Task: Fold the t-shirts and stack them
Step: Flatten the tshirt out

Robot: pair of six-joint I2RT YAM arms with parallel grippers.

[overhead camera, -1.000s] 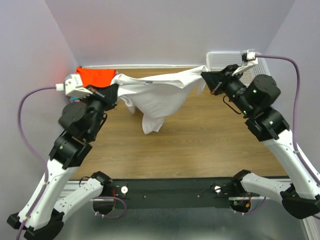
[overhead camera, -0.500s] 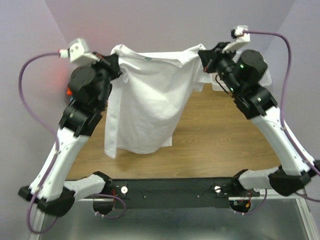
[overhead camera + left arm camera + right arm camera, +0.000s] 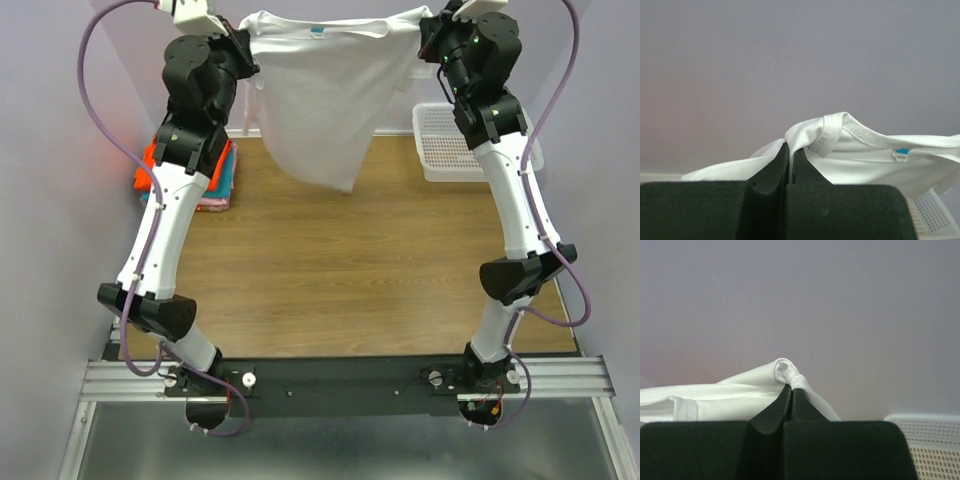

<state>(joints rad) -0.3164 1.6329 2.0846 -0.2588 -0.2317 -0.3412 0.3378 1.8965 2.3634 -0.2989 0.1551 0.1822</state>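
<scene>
The white shirt [image 3: 320,100] hangs high above the worktop [image 3: 340,270], stretched by its shoulders between the two arms. Its thin, smooth knit falls in soft folds to a slanting, pointed lower edge.

The left pincer [image 3: 790,150] is clamped on a bunched fold of the shirt beside the ribbed, double-stitched collar [image 3: 860,131]. Its matt black fingers are pressed together with only cloth between them. The right pincer [image 3: 791,390] is clamped on a small puckered knot of cloth at the other shoulder.

A stack [image 3: 225,180] of folded shirts, orange-red, teal and pink, lies at the left edge of the wood-grain worktop, partly behind the left arm. A rectangular white plastic basket [image 3: 440,145], its walls a mesh of small holes, sits at the far right.

Inside the collar is a small blue tag [image 3: 900,151] with a white slip under it. Its print is too small to read.
</scene>
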